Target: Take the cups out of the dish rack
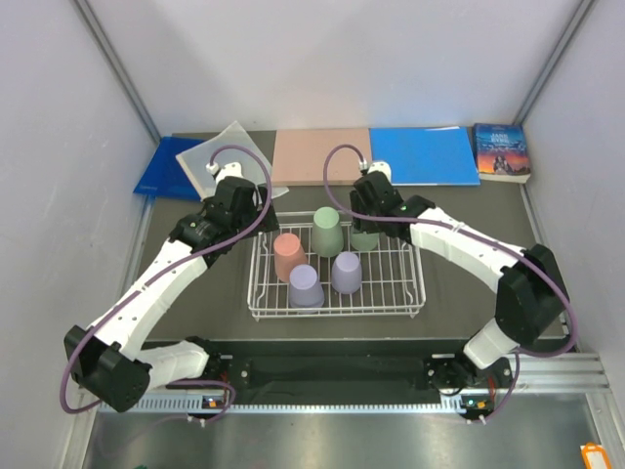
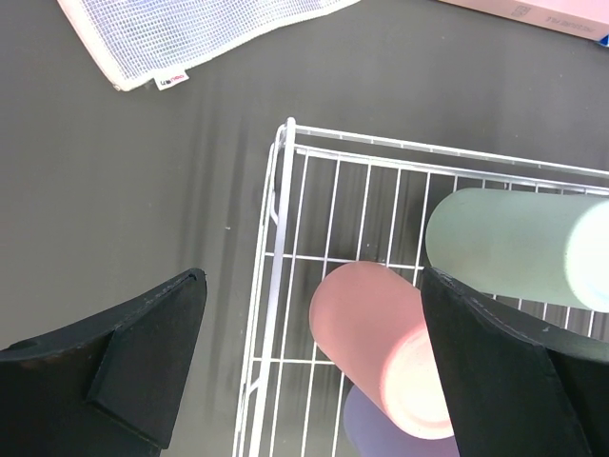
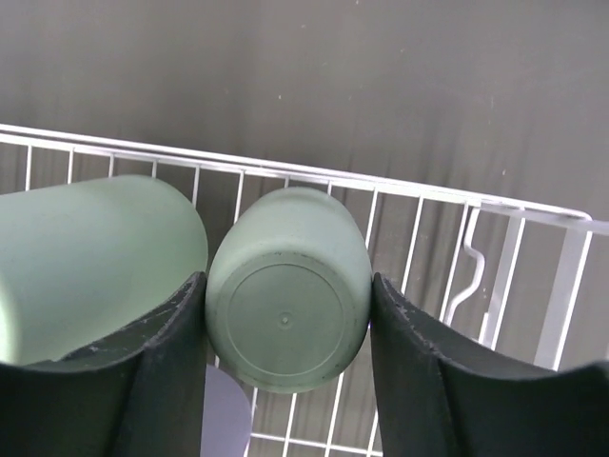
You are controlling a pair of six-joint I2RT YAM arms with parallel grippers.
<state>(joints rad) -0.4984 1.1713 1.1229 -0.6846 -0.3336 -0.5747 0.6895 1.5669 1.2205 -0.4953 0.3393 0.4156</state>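
Observation:
The white wire dish rack (image 1: 256, 293) holds five upside-down cups: a pink one (image 1: 288, 256), two lavender ones (image 1: 306, 287) (image 1: 346, 272) and two green ones (image 1: 327, 232) (image 1: 365, 239). My right gripper (image 1: 368, 225) is shut on the far-right green cup (image 3: 288, 328), with a finger pressed against each side. The other green cup (image 3: 90, 257) stands just to its left. My left gripper (image 1: 262, 223) is open and empty over the rack's far left corner (image 2: 285, 129). The pink cup (image 2: 381, 343) stands below and beyond its fingers, close to the right finger (image 2: 495, 371).
Along the far table edge lie a white mesh bag (image 1: 220, 156) on a blue folder (image 1: 161, 176), a pink board (image 1: 320, 154), a blue pad (image 1: 422, 154) and a book (image 1: 502, 150). Grey walls close in on both sides.

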